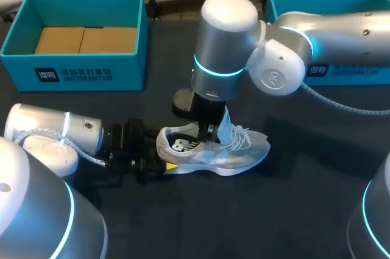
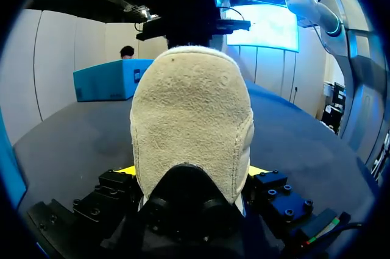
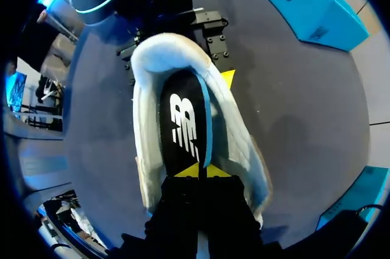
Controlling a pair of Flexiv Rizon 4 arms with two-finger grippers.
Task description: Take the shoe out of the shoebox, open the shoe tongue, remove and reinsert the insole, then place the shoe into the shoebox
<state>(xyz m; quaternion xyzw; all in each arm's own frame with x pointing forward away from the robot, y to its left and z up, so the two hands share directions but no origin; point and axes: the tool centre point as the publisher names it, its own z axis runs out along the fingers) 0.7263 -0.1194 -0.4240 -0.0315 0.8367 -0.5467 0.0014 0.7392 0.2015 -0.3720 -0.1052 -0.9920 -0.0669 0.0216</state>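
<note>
Left end effector (image 1: pixel 163 160) clamps shoe (image 1: pixel 239 150); right end effector (image 1: pixel 208 131) points down inside.

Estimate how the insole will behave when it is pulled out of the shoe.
Likely floppy and light: the insole looks thin and flat inside the shoe. It may drag on the snug walls, so the left end effector clamping the heel should help stop the shoe sliding.

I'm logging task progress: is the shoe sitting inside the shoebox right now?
No, the shoe lies on the dark table, outside the open blue shoebox.
</note>
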